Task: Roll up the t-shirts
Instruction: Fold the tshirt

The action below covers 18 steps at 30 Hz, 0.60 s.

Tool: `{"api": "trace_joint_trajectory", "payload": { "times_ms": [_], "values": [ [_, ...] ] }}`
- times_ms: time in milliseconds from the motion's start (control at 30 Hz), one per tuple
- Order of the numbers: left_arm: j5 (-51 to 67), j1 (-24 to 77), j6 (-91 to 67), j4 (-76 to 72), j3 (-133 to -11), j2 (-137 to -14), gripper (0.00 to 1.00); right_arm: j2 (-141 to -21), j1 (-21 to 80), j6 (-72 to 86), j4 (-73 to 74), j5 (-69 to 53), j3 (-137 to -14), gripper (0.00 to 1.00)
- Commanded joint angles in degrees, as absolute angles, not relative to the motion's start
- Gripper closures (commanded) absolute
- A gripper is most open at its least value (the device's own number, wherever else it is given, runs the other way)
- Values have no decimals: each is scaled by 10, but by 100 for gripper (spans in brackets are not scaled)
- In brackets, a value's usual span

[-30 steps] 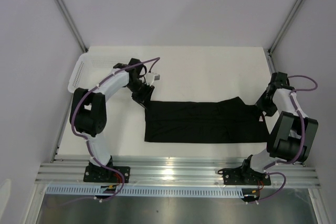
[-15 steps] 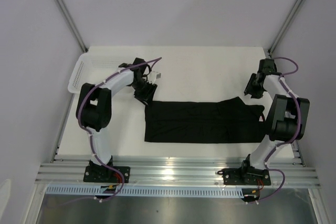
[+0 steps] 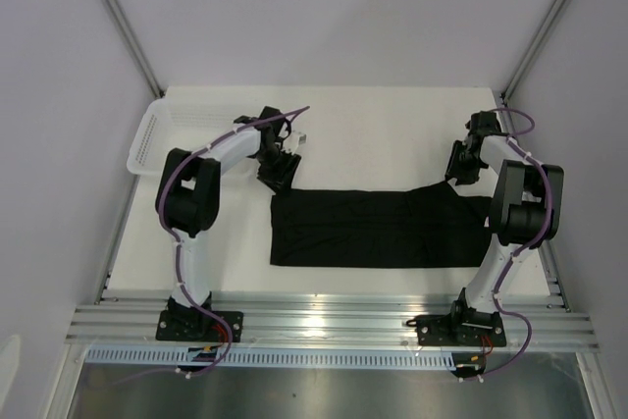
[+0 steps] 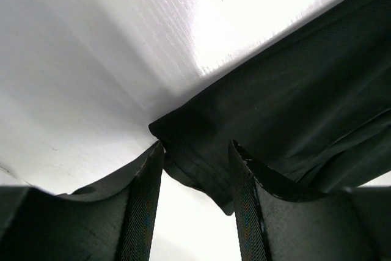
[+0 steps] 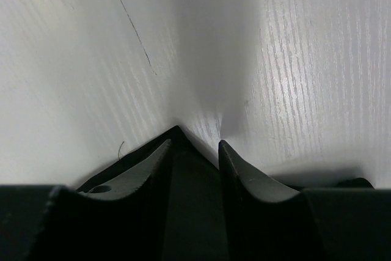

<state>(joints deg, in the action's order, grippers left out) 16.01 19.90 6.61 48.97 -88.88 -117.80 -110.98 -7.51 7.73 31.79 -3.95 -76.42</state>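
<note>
One white mesh basket sits at the upper left of the top view. The left gripper stands narrowly parted astride the upper left corner of the single black t-shirt, a long folded band mid-frame. At its upper right corner, the right gripper is narrow around peaked dark cloth; whether it grips, I cannot tell.

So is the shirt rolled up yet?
Not yet. Done: the t-shirt looks folded into a long flat strip on the table. In hand: the left pincer straddles its far-left corner and the right pincer straddles the far-right one. To do: all the rolling; no roll shows.
</note>
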Motion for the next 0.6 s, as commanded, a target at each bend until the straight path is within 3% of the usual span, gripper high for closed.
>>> {"api": "trace_joint_trajectory", "payload": {
  "times_ms": [0, 233, 433, 567],
  "values": [
    [145, 212, 54, 512, -929, -1200, 50, -1102, -76, 61, 307, -45, -765, 61],
    [138, 215, 54, 512, -934, -1205, 55, -1120, -76, 72, 302, -41, -765, 62],
    [138, 215, 54, 507, -934, -1204, 82, -1127, -75, 71, 309, -45, -765, 66],
    [140, 215, 57, 505, -932, -1202, 90, -1108, -76, 70, 303, -49, -749, 65]
  ]
}}
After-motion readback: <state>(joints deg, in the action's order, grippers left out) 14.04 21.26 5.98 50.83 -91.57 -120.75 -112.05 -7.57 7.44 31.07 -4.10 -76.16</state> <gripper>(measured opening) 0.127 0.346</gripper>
